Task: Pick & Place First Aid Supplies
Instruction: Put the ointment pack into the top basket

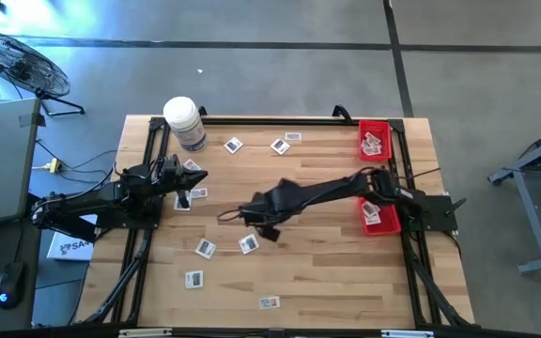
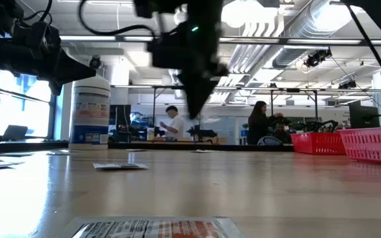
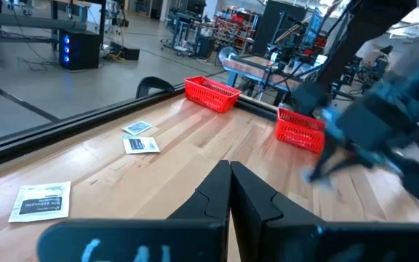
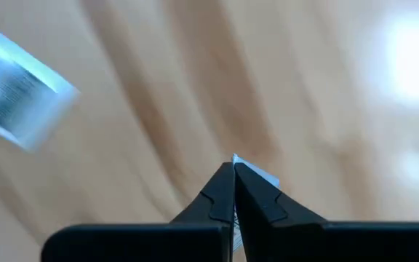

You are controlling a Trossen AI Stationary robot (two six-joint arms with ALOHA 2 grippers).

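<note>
Jaws of the right gripper (image 4: pixel 233 169) pinch 1 packet (image 4: pixel 257 175) by its edge: thin, light, floppy; left gripper (image 3: pixel 230 175) is closed, empty.

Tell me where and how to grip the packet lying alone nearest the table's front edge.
That packet lies flat on the wooden table, apart from the others, so probably come straight down from above and pinch across two opposite edges; there is no raised part to grab. The right gripper is nearer but already pinches a packet.

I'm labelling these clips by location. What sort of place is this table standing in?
Most likely a robotics lab or workshop: a large open hall with exposed ceiling ducts, other benches and equipment racks, people working in the background, and a polished concrete floor.
</note>
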